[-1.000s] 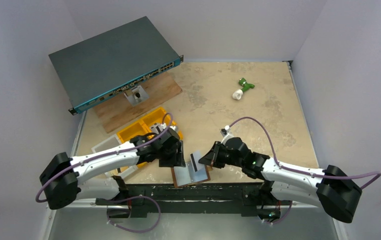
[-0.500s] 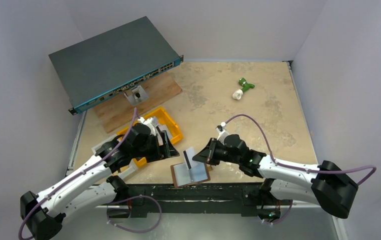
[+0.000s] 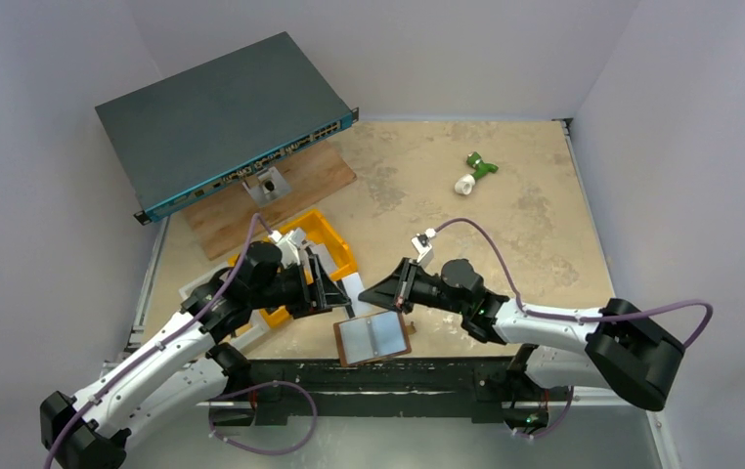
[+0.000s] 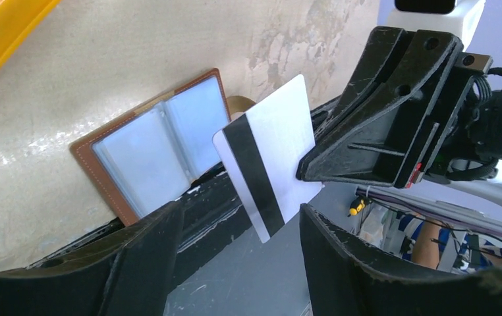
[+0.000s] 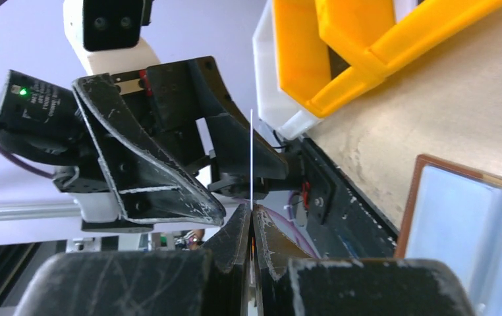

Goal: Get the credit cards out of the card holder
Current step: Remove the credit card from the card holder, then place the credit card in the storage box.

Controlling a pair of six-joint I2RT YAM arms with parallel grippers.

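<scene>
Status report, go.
Right end effector shut on one card, clear of wallet. Left end effector open, facing card. Wallet lies open. Nothing blocking.

Credit card (image 4: 268,158) now out of card holder (image 4: 149,155)

The card holder (image 4: 156,145) is brown with pale grey-blue pockets, the credit card (image 4: 271,155) is white with one black stripe, the bin (image 5: 340,52) is yellow, and the counter (image 3: 505,244) is beige with darker mottled patches.
</scene>
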